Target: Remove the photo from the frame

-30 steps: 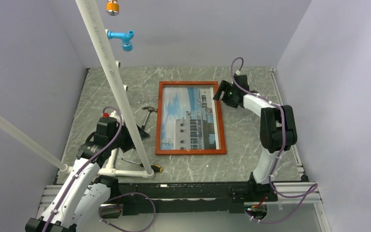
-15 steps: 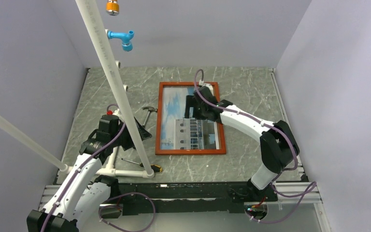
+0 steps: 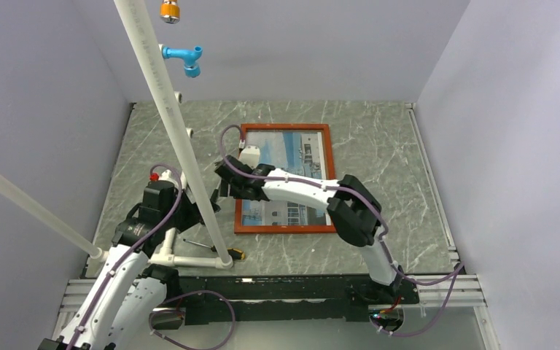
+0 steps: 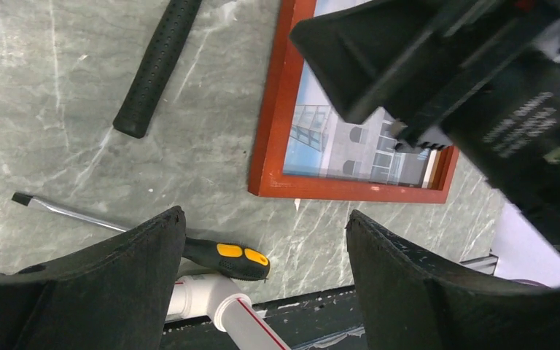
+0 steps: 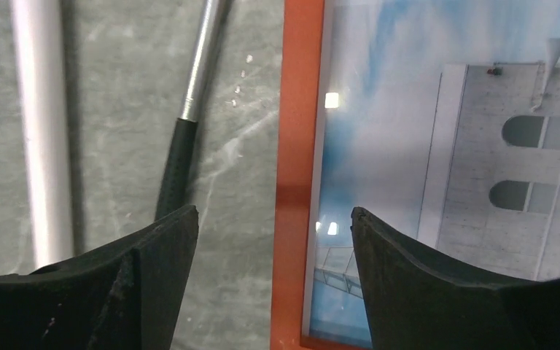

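The reddish-brown frame [image 3: 284, 127] lies flat on the table with the photo [image 3: 292, 149] of a white building and blue sky inside it. My right gripper [image 3: 226, 182] reaches across the picture to the frame's left side. In the right wrist view it is open [image 5: 273, 211], its fingers either side of the left rail [image 5: 295, 146], with the photo [image 5: 408, 109] under the right finger. My left gripper [image 3: 197, 208] is open and empty left of the frame. In the left wrist view [image 4: 264, 219] it is over bare table near the frame's near-left corner [image 4: 277, 146].
A hammer handle [image 5: 179, 160] lies just left of the frame, also seen in the left wrist view [image 4: 157, 65]. A yellow-and-black screwdriver [image 3: 219, 250] lies near the front. A slanted white pipe [image 3: 171, 124] crosses the left side, with a base fitting [image 4: 219, 310].
My right arm has swept left across the picture, from the frame's upper right corner to its left rail. My left gripper has barely moved.
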Controlling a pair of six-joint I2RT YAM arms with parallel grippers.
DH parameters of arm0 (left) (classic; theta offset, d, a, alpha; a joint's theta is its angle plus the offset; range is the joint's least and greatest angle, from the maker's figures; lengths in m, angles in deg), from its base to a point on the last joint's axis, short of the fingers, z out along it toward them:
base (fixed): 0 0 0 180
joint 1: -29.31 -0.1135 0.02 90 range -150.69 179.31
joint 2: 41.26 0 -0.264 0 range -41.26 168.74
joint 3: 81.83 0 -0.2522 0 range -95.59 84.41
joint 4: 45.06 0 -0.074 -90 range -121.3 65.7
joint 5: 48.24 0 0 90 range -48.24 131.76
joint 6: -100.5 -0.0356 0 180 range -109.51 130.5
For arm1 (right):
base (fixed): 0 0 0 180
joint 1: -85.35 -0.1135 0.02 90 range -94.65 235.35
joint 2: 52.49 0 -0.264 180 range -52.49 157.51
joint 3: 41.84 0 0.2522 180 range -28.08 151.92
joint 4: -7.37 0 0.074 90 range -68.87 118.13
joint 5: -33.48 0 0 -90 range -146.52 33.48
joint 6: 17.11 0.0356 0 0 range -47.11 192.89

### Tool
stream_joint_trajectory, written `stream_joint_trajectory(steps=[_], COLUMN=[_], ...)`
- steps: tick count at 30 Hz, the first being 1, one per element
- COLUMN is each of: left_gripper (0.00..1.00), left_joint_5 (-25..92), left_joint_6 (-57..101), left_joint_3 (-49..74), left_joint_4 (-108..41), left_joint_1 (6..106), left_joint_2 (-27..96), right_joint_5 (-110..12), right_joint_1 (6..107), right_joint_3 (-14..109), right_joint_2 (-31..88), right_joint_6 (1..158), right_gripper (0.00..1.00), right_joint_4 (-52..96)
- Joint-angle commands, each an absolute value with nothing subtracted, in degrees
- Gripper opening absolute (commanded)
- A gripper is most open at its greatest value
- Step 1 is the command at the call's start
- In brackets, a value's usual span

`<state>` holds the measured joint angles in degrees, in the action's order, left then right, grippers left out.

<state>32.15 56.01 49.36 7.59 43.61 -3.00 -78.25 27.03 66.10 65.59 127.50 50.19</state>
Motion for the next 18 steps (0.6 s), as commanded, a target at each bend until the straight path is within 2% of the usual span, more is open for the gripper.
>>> stream_joint_trajectory(steps=[1, 8, 13, 18], left_gripper=[0.84, 0.84, 0.83, 0.84], left_joint_5=[34.2, 33.5, 33.3, 33.8], left_joint_6=[56.3, 56.8, 56.6, 56.5], left_joint_3=[47.2, 48.5, 48.7, 48.6], left_joint_4=[9.3, 8.7, 8.7, 9.0], left_joint_1=[43.3, 43.3, 43.4, 43.4], left_joint_2=[-4.1, -5.0, -5.0, -5.3], right_joint_5=[-85.3, -86.9, -90.4, -92.0], right_joint_1=[25.8, 24.6, 23.3, 22.3], right_joint_3=[71.3, 74.1, 77.6, 80.5], right_joint_2=[70.1, 75.0, 78.9, 81.2], right_joint_6=[129.2, 126.0, 125.2, 124.8], right_gripper=[0.74, 0.49, 0.43, 0.30], right_joint_4=[56.0, 55.7, 58.3, 60.1])
